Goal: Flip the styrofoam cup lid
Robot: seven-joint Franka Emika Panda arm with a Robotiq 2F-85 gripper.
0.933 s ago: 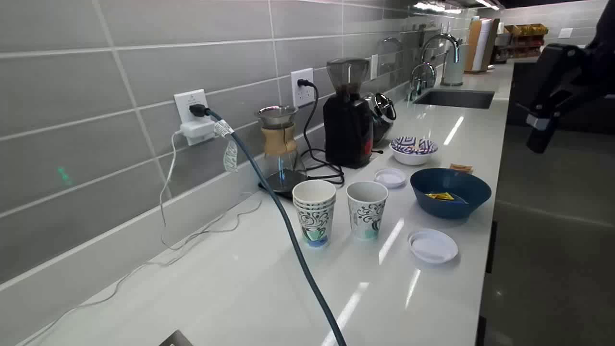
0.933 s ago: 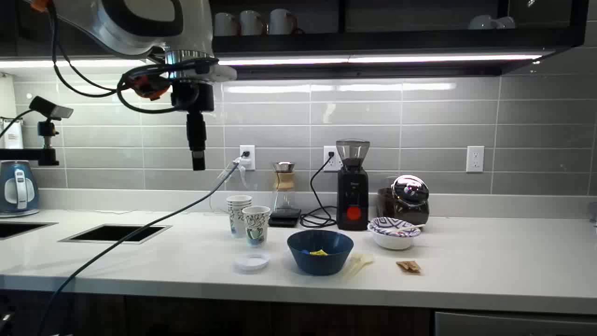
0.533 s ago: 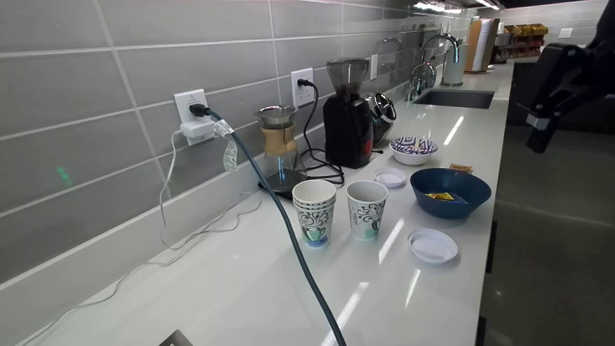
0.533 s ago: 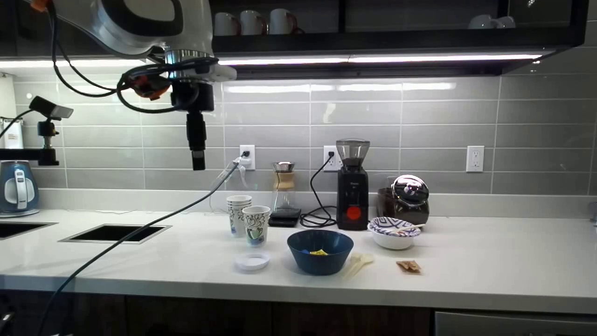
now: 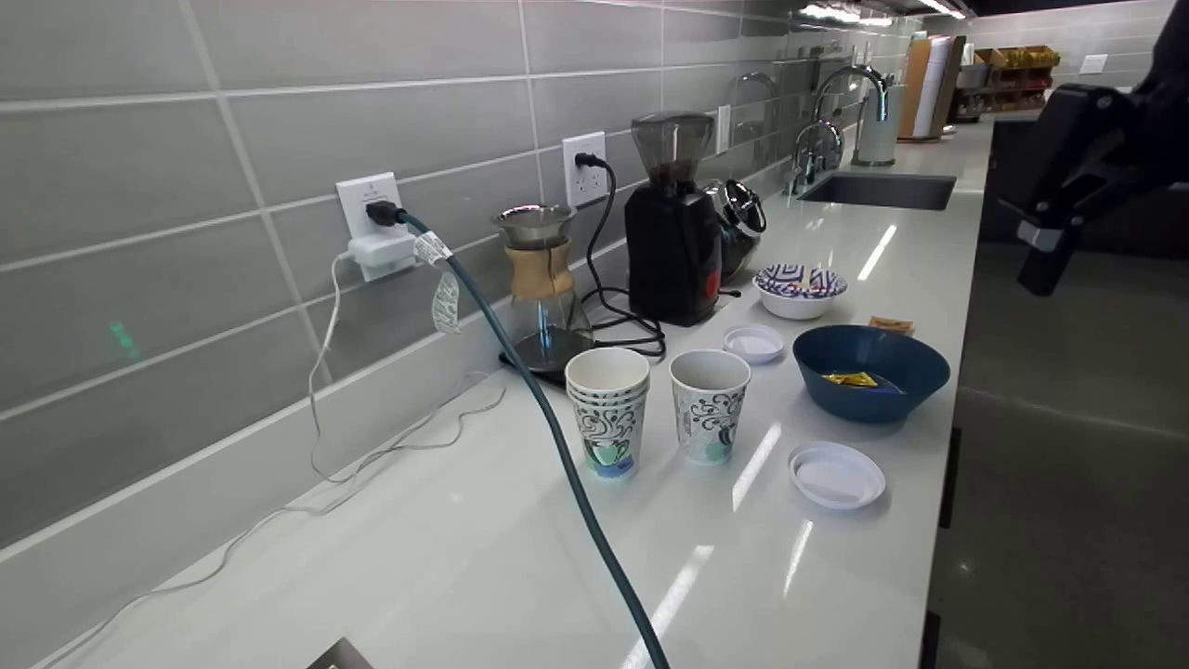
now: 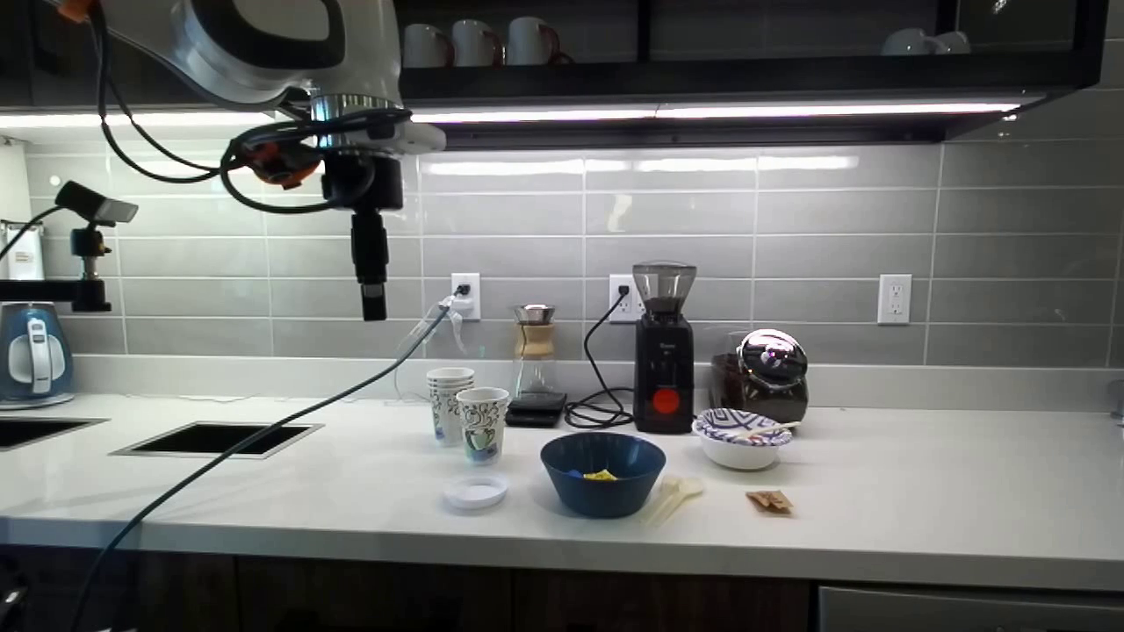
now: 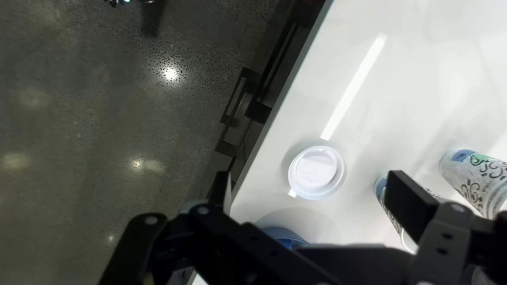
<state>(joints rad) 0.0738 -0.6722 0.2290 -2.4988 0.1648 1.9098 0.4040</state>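
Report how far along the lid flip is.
Done: no flip I can confirm; the white lid lies flat near the counter edge, upper face uncertain.
In hand: nothing; the gripper hangs open, well above the lid.
Left: probably grasping it, turning it over, letting go.

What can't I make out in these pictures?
Wrist view: most of the blue bowl, hidden by the gripper.
Wrist view: part of the single cup, behind a gripper finger.
Wrist view: any lettering on the white lid, too small.
In an exterior view: the rest of the arm, cut off by the top edge.
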